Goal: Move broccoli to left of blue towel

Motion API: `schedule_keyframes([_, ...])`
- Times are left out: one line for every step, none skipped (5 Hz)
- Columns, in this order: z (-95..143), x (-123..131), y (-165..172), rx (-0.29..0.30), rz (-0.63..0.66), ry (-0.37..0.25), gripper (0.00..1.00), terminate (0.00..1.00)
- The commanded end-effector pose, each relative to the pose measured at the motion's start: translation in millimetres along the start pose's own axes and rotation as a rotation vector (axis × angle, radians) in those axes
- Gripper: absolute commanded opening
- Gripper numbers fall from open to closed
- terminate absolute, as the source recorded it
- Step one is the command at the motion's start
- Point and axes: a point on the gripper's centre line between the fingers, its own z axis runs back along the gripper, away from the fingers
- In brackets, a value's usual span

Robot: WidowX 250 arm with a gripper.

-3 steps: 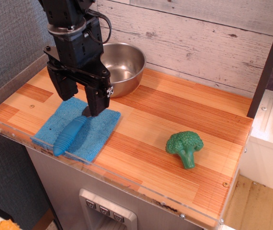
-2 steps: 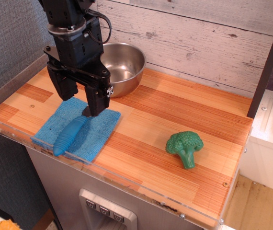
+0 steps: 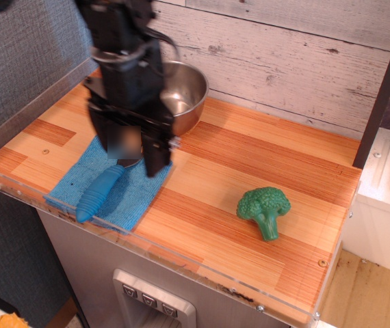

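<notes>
Hovering blurred over the blue towel [image 3: 130, 195], claw [image 3: 135, 152] well apart from broccoli [image 3: 264, 210].

Broccoli [image 3: 264, 211]: small green toy floret, bumpy rounded crown, short thick stem. Lies tipped on its side on the wood counter, crown toward the back-left, stem pointing to the front-right. Sits at the right-front part of the counter, well apart from the towel, nothing touching it.

Blue towel [image 3: 135, 191]: bright blue terry cloth, roughly square, flat, at the front-left of the counter, 1 edge near the front lip. Back part hidden, so full outline cannot be told.
</notes>
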Motion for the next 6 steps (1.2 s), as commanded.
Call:
schedule_keyframes([1.5,39.5,-68.6,-0.033,-0.083,-0.051,1.0,0.0])
schedule_keyframes([-7.5,49.5,-98.7,-0.043,-0.1,-0.041,1.0,0.0])
schedule_keyframes([-25.6,55.3,-110.3,-0.049,-0.058,-0.025,1.0,0.0])
schedule_keyframes([-42.1,59.0,-108.6,-0.004,-0.034,-0.028,1.0,0.0])
schedule_keyframes([-55.0,64.6,-108.2,0.037,-0.012,-0.031,1.0,0.0])
schedule_keyframes([-62.6,69.5,-108.2,0.036,0.01,-0.033,1.0,0.0])
